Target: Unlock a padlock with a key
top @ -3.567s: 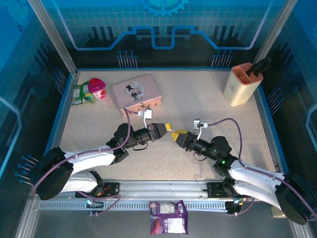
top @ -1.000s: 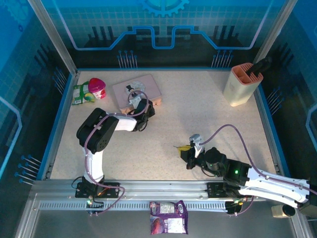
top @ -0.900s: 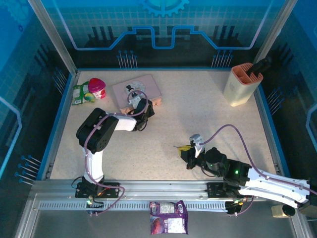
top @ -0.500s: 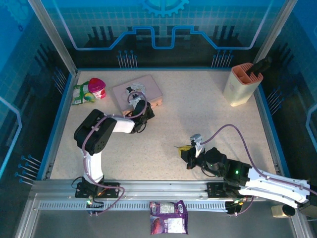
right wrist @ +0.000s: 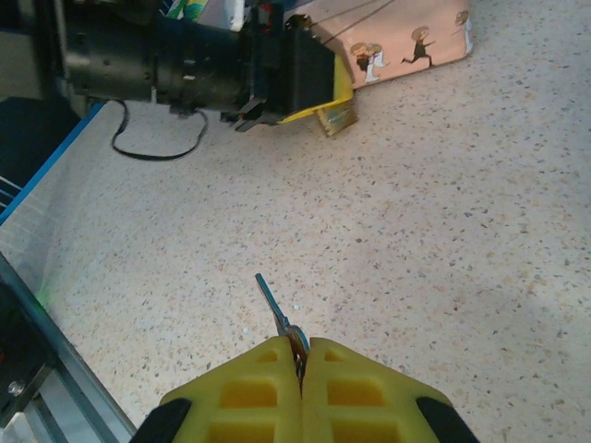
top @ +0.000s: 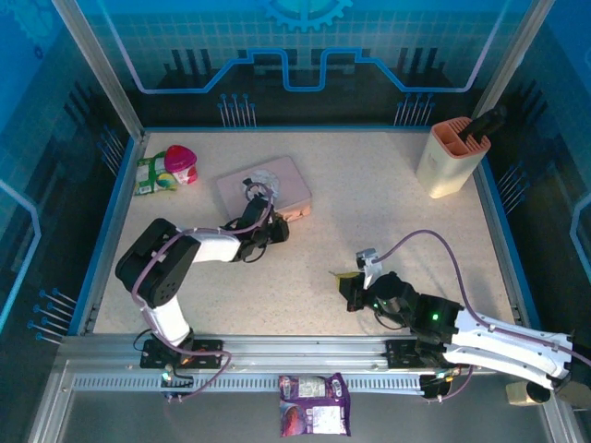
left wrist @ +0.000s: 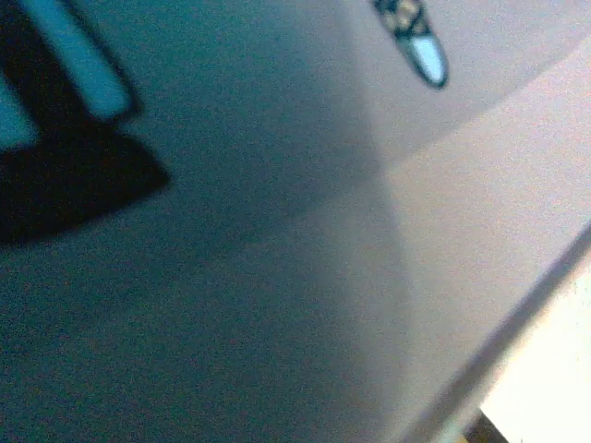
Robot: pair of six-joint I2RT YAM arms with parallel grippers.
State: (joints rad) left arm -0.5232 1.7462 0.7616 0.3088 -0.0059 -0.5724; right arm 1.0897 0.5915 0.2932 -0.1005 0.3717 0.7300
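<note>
Right fingers (right wrist: 245, 392) clenched on the key (right wrist: 276, 311), blade pointing toward the tabletop's (right wrist: 443, 231) left edge; left fingers (right wrist: 340, 92) beside padlock (right wrist: 335, 121), grip unclear.

Left gripper (top: 275, 227) lies against near edge of pink tin (top: 282, 180). Right gripper (top: 345, 280) sits low, well apart.

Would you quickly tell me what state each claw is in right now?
Left claw: at the padlock beside the pink tin; closed.
Right claw: closed, holding the key.
</note>
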